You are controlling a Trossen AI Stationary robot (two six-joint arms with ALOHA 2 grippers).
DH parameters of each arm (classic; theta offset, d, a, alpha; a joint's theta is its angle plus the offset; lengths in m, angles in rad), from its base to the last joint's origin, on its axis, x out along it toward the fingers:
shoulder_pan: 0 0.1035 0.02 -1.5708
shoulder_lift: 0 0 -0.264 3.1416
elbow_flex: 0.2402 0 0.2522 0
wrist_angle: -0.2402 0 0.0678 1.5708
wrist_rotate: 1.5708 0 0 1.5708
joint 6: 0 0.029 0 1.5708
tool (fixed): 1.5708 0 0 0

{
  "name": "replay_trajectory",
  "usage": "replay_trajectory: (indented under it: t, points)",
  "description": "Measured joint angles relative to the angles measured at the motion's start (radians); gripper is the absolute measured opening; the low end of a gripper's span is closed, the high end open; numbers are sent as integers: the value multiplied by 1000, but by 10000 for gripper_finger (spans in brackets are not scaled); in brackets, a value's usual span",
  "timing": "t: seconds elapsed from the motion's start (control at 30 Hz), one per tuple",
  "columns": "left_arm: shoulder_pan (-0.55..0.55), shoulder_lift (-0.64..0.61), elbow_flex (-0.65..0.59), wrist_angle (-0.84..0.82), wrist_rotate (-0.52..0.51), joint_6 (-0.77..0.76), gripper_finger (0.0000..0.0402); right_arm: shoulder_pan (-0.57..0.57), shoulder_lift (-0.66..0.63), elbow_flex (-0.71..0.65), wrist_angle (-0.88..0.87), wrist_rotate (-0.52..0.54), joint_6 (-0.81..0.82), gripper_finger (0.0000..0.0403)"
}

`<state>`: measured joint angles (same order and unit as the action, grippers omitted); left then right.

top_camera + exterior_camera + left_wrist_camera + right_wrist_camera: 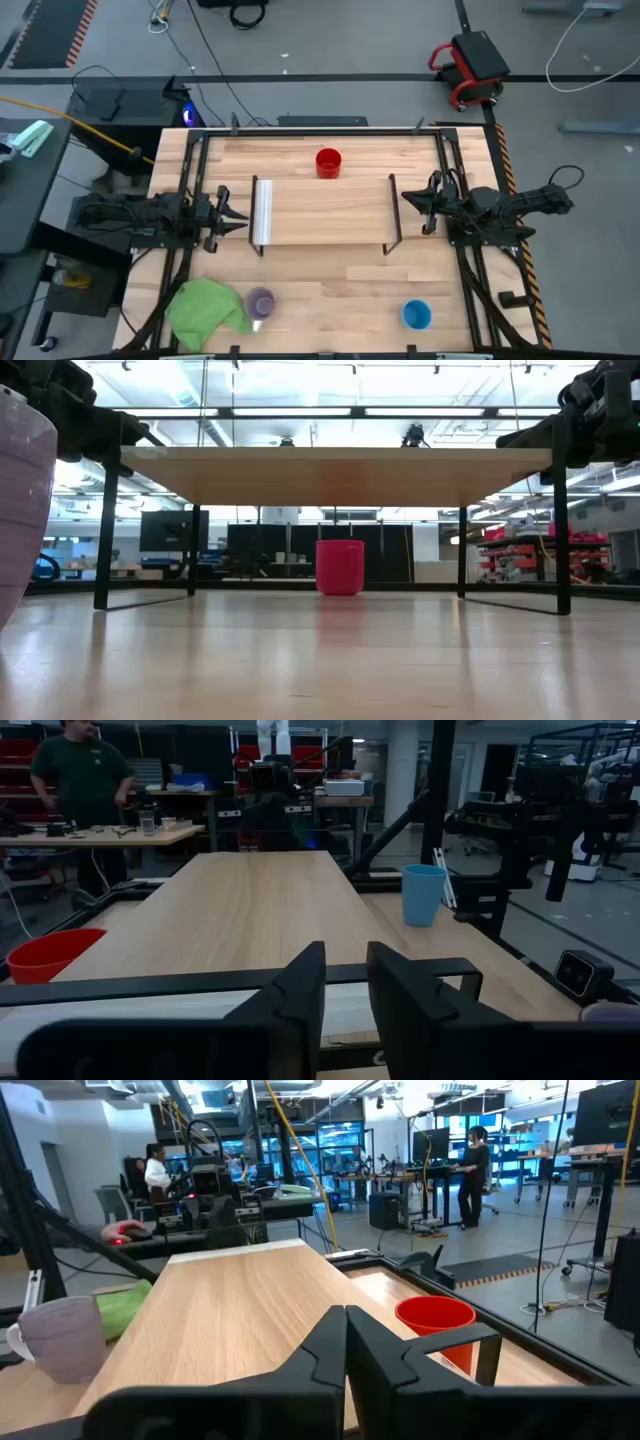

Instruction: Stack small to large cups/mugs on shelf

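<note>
The shelf (325, 212) stands on its black end frames at the table's middle, with its white strip (263, 212) at the left end. The red mug (328, 162) stands upright on the table behind the shelf. The pale purple mug (261, 303) stands near the front left, beside a green cloth. The blue cup (416, 315) stands near the front right. My left gripper (346, 965) hovers at the shelf's left end, slightly open and empty. My right gripper (347, 1325) hovers at the shelf's right end, shut and empty.
A green cloth (205, 308) lies at the front left corner, against the purple mug. Black rails run along the table's left and right edges. People stand at benches in the room beyond the table. The shelf's top board (250, 910) is bare.
</note>
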<state>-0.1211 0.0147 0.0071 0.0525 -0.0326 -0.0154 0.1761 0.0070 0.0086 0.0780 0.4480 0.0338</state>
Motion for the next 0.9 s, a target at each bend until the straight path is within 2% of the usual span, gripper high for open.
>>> replay_trajectory:
  t: [0.9]
  points:
    - [0, 0, 0, 0, 0, 0, 81, 0, 0, 0, 0, 0, 0, 15]
